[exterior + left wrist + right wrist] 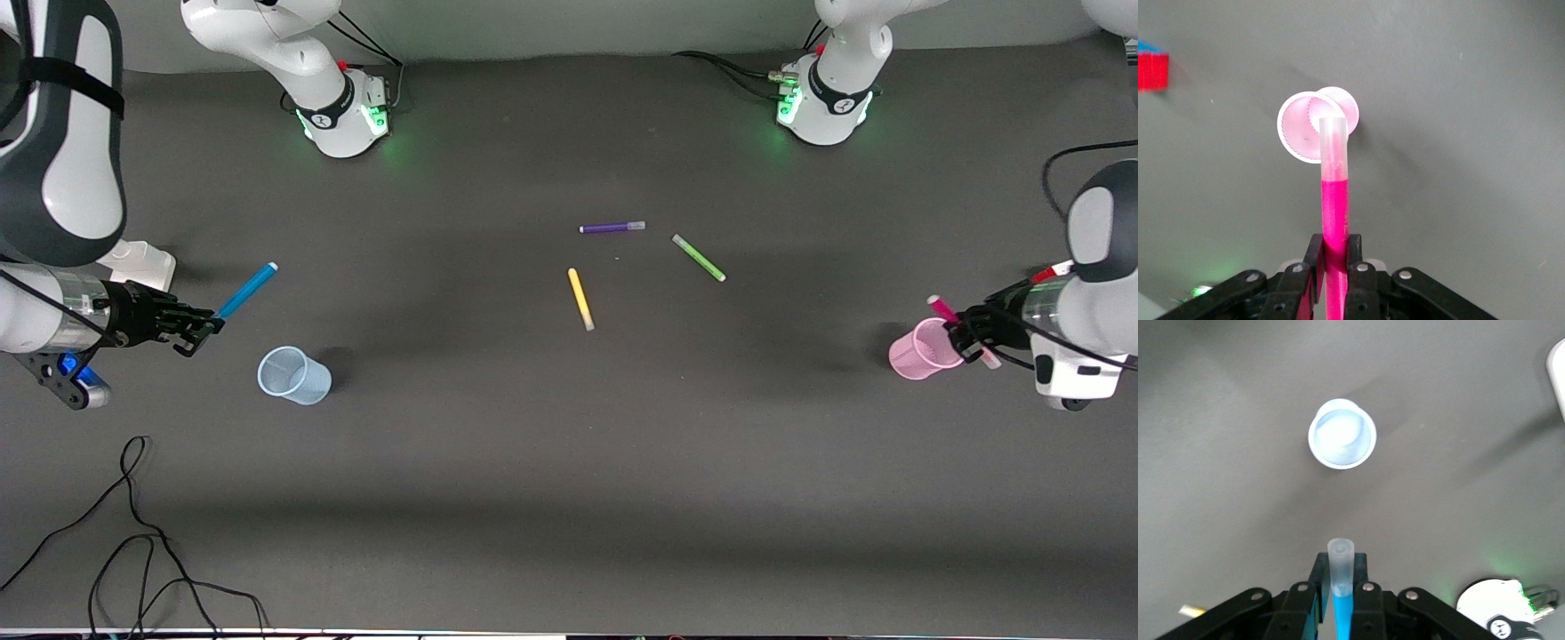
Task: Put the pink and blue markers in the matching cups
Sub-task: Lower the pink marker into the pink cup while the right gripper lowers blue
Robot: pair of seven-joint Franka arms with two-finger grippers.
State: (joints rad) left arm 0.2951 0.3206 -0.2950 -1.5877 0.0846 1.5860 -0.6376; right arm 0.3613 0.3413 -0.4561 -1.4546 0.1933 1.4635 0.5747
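Right gripper (203, 333) is up in the air at the right arm's end of the table, fingers (1313, 597) clamped on the blue marker (246, 291); the marker sticks out from the fingertips at a slant, pale cap end free. In the right wrist view the marker (1341, 583) sits pinched between the two pads, cap end pointing toward the blue cup (1341, 433), which stands upright on the mat ahead of the gripper and clear of it. In the front view the blue cup (293, 376) is close to the right gripper, not touching it or the marker. Left gripper (965, 336) is at the left arm's end of the table, closed tight on the pink marker (941, 308), up in the air near the pink cup (923, 349). Left wrist view: pink marker (1333, 213) gripped at its magenta body between the fingers (1355, 267), pale cap end reaching over the rim of the pink cup (1305, 127); the tip is above the cup, not inside it. Pink cup stands upright, mouth up. Purple marker (612, 228), green marker (699, 258) and yellow marker (581, 299) lie flat mid-table, between the two grippers and well apart from both. Loose black cable (133, 533) lies on the mat at the right arm's end.
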